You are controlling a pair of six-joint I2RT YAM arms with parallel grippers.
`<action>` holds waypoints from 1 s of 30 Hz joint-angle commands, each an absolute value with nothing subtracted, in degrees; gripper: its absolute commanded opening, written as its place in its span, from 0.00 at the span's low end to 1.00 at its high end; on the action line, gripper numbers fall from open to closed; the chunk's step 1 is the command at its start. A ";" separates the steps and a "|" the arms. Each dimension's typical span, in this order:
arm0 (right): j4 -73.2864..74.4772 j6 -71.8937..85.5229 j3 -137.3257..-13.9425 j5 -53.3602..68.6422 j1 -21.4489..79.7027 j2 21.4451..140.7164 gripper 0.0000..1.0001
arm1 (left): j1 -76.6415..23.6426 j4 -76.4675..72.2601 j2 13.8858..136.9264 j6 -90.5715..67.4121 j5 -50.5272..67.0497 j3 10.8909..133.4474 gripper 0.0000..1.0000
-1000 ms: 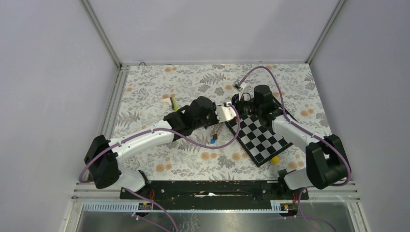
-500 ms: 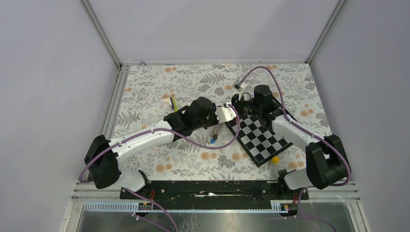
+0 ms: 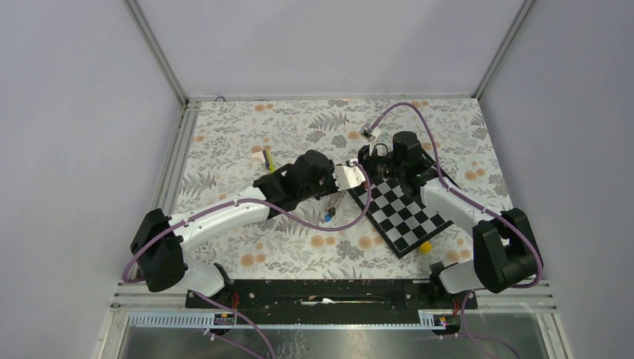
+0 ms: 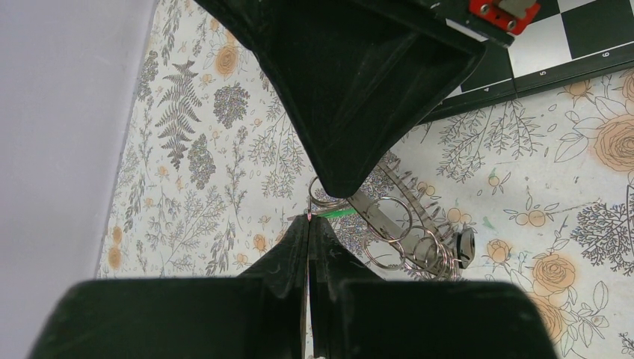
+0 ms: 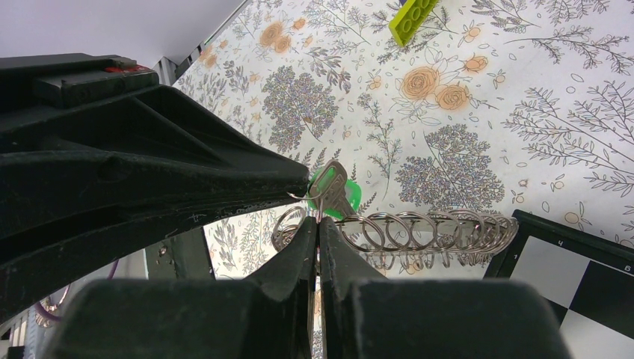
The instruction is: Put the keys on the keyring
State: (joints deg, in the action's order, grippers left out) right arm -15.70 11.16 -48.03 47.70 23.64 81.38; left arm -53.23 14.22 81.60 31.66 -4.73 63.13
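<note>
The keyring is a stretched coil of silver rings (image 4: 407, 239), also in the right wrist view (image 5: 419, 232). In the top view it hangs as a strand (image 3: 336, 202) below the two grippers, with the blue key (image 3: 327, 218) at its low end. A black-brown key head (image 4: 465, 247) sits at the coil's far end. My left gripper (image 4: 309, 221) is shut on the thin end loop of the keyring. My right gripper (image 5: 318, 221) is shut on the green key (image 5: 348, 196), whose silver blade meets that end loop. The two grippers (image 3: 357, 170) touch tip to tip.
The black-and-white checkerboard (image 3: 407, 213) lies under the right arm, its corner in both wrist views (image 4: 591, 22) (image 5: 576, 277). A small yellow block (image 3: 425, 247) sits at its near corner. A yellow-green stick (image 3: 268, 158) (image 5: 413, 16) lies at the back left.
</note>
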 commanded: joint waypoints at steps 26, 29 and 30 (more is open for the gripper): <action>-19.16 10.94 -49.49 50.95 23.90 79.77 0.00 | -53.86 13.50 80.68 33.68 -2.85 62.77 0.00; -19.31 11.17 -49.48 51.06 23.91 80.04 0.00 | -53.88 13.52 80.62 33.73 -2.77 62.99 0.00; -19.33 11.19 -49.48 51.06 23.91 80.04 0.00 | -53.89 13.53 80.62 33.70 -2.81 62.97 0.00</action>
